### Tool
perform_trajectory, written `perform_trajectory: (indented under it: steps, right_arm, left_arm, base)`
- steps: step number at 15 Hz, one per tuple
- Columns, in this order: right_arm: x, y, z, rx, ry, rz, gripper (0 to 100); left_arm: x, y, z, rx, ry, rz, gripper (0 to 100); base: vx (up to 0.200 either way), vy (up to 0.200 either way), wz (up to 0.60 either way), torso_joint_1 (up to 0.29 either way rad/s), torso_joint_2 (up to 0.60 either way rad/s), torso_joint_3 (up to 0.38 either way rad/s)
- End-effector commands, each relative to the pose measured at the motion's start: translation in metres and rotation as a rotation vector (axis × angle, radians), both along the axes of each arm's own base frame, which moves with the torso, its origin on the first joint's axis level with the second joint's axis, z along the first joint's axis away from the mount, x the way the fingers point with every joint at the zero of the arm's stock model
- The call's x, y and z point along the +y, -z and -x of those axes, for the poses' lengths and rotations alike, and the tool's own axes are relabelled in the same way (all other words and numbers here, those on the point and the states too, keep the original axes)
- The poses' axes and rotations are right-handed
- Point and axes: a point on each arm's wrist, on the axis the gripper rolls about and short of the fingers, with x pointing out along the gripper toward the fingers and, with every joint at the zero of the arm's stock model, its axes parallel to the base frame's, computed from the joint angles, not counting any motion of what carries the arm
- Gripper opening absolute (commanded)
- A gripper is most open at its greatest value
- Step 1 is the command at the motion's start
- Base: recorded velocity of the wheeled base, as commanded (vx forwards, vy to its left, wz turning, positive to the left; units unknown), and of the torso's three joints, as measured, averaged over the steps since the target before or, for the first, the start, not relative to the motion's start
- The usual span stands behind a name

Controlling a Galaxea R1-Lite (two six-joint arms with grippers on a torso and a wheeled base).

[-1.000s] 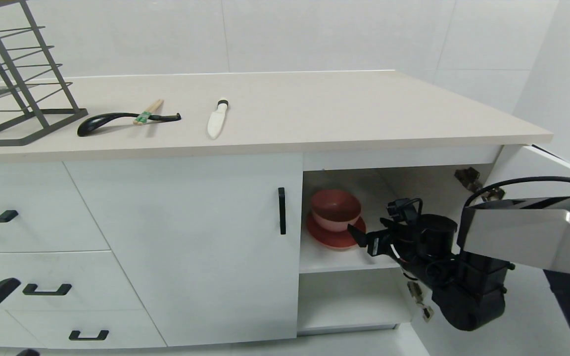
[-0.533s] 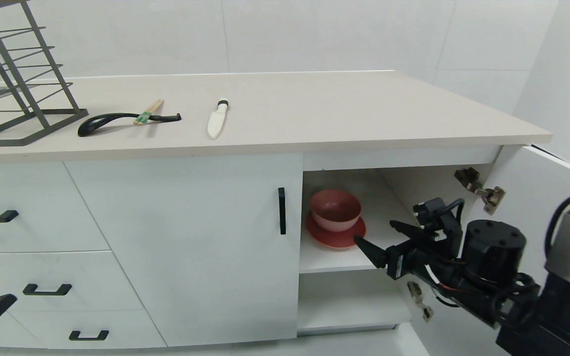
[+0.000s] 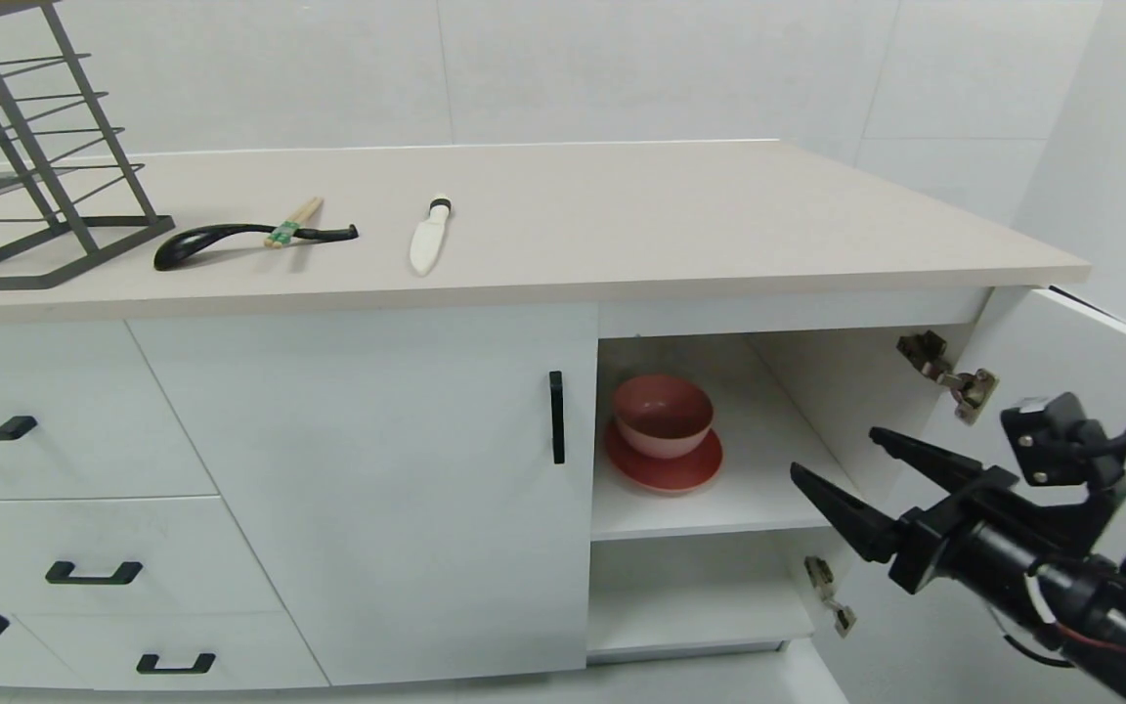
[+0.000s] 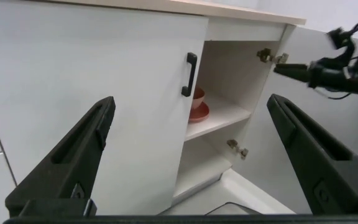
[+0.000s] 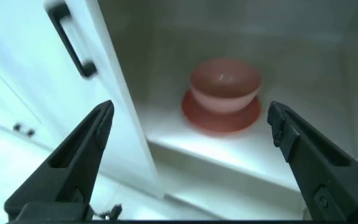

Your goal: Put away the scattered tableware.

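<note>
Head view: right pincer [image 3: 832,451] spread empty, well apart from the bowl [image 3: 663,411] on its plate [image 3: 666,475].

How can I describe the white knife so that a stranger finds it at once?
Look at the beige counter above the white cabinets. Right of the wire rack, three utensils lie near the front edge; the knife is the rightmost, apart from the black spoon and the chopsticks. It alone is cream-white, with a black band.

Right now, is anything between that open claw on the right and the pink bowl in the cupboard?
Nothing: in the head view, bare white shelf lies between the right gripper and the bowl on its red plate.
</note>
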Motion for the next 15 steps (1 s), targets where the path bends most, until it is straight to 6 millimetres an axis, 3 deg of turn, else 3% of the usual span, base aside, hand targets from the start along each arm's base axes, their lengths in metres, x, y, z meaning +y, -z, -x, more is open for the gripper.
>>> perform_trajectory:
  steps: [1,3,9,12,15]
  right_arm:
    - [-0.026,-0.026,0.02,-0.127,0.088,-0.057,100]
    - [-0.041,-0.025,0.016,-0.121,0.217,-0.047,100]
    - [-0.041,-0.036,0.025,-0.177,0.215,-0.073,100]
    - [-0.053,-0.043,0.044,-0.174,0.256,-0.079,100]
    - [-0.064,-0.046,0.081,-0.153,0.27,-0.071,100]
  left_arm:
    - [0.001,0.003,0.01,-0.056,-0.008,0.005,100]
    - [0.002,0.003,0.015,-0.101,-0.062,0.021,100]
    - [0.0,0.01,0.025,-0.132,-0.182,0.054,100]
    - [0.001,0.01,0.025,-0.118,-0.062,0.044,100]
    - [0.001,0.013,0.026,-0.114,-0.042,0.037,100]
  base:
    - [0.0,0.0,0.0,0.0,0.0,0.0]
    - [0.0,0.0,0.0,0.0,0.0,0.0]
    - [0.0,0.0,0.0,0.0,0.0,0.0]
    - [0.0,0.0,0.0,0.0,0.0,0.0]
    - [0.0,0.0,0.0,0.0,0.0,0.0]
